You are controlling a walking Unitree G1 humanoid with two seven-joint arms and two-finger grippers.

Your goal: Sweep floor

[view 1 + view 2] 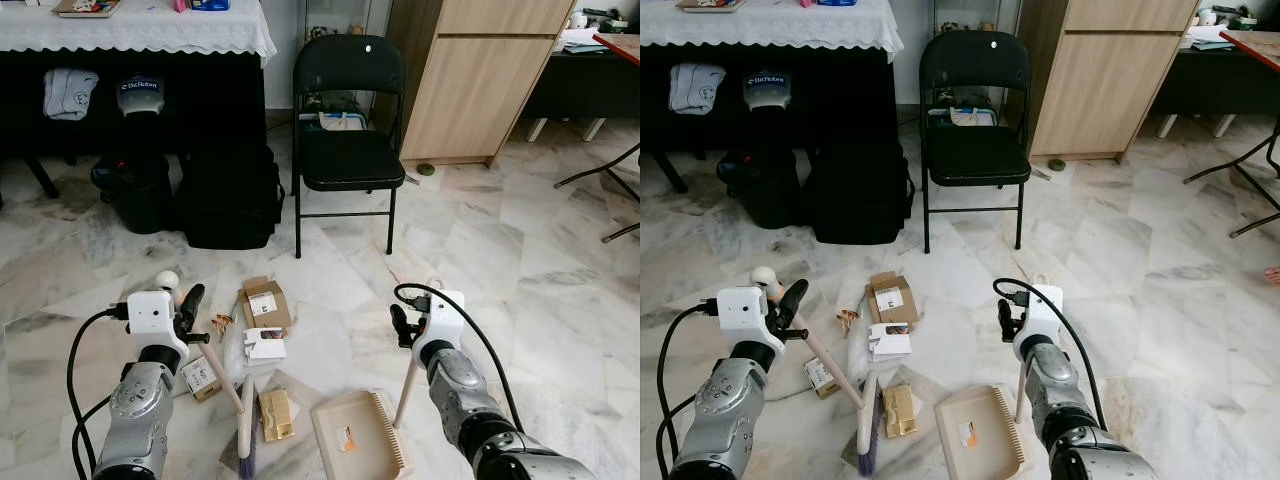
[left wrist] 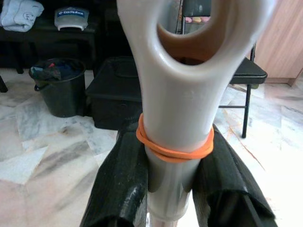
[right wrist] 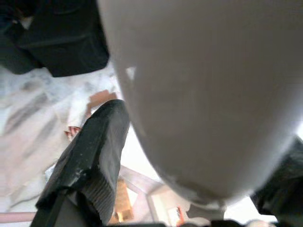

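A: Broom?
B: One broom; handle runs diagonal, knob end up toward robot's left, brush head low on floor near centre, just beside the dustpan; left gripper clamped on handle near top, fingers either side of shaft w/ orange rubber band just above them.
A: Dustpan?
B: One, beige, flat on floor; its handle stands near upright; right gripper at the handle's top, black fingers open around the pale shaft, not closed on it.
A: Litter count?
B: Approx five bits: brown card box w/ label; white packet; small box; yellow-brown packet touching brush; small orange scraps; one small item inside pan, can't tell what.
A: Floor, room?
B: White-grey marble tile floor; one black folding chair; black bag; black bucket; table w/ white lace cloth; wood cabinet.
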